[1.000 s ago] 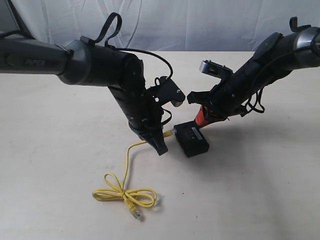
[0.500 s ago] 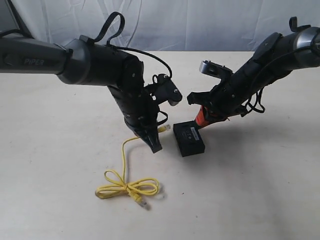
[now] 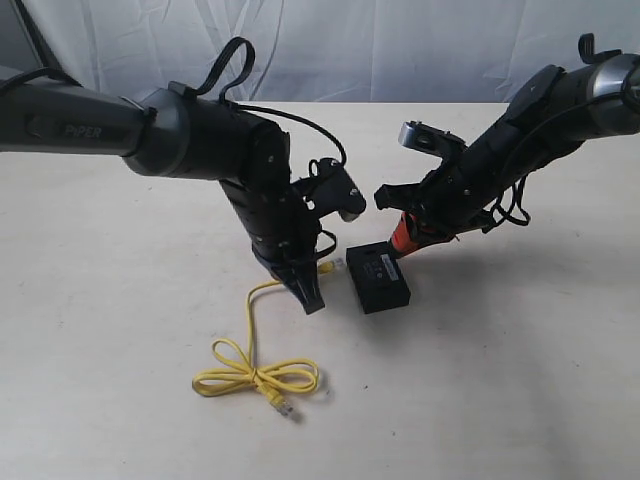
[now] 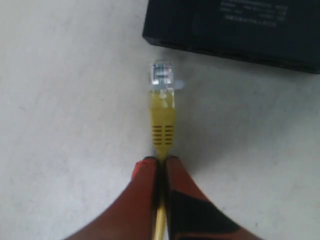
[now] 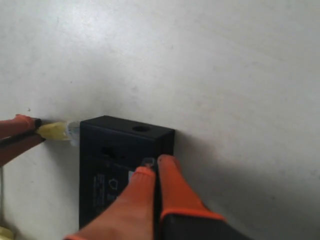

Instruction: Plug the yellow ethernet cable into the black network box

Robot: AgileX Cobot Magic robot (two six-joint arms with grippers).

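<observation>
The black network box lies flat on the table. My left gripper is shut on the yellow ethernet cable just behind its clear plug. In the left wrist view the left gripper points the plug at the box's side, with a short gap between them. The cable's remaining length lies in loops on the table, its other plug free. My right gripper is shut, with its orange fingertips resting on top of the box; the plug shows close beside the box's side wall.
The pale tabletop runs back to a white curtain. Both arms lean in over the middle, their wrist cameras close together above the box.
The left gripper drew the plug back from the box's side, then eased toward it again; a gap now shows. The cable loops shifted slightly. The right gripper stayed on the box.
</observation>
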